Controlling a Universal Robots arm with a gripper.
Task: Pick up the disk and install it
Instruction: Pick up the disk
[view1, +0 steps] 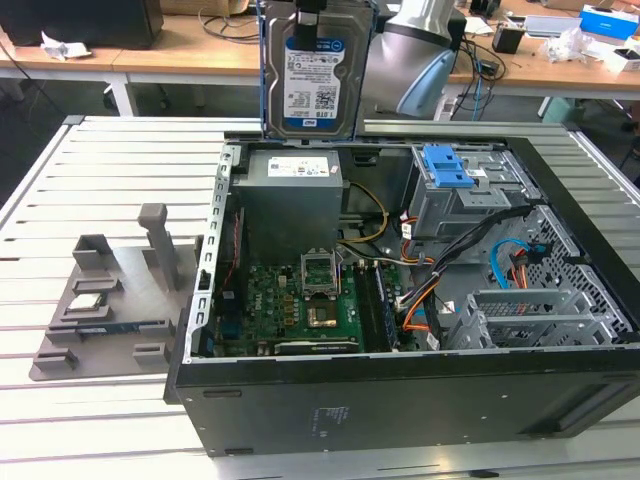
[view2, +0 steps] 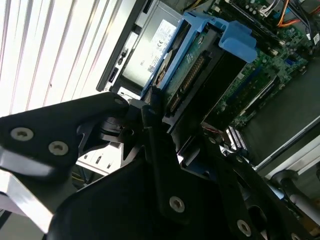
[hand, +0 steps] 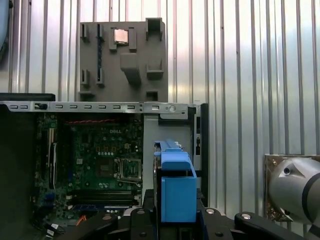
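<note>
The disk (view1: 312, 80) hangs upright above the back wall of the open computer case (view1: 400, 400), its white-and-blue label facing the exterior view and blue rails along its sides. My gripper (view1: 311, 8) is shut on its top edge, partly cut off by the frame. In the second wrist view the disk (view2: 197, 67) is edge-on between my black fingers (view2: 155, 135), with the grey power supply (view2: 150, 45) beneath it. In the first wrist view the disk's blue bracket (hand: 176, 187) sits between the fingers (hand: 137, 220), to the right of the motherboard (hand: 100, 160).
Inside the case are the power supply (view1: 290, 200), the motherboard (view1: 300, 300), loose cables (view1: 470, 250) and a blue latch piece on a grey drive cage (view1: 452, 170). A grey fixture tray (view1: 110, 300) holding a small silver chip (view1: 85, 303) lies on the slatted table (view1: 100, 160).
</note>
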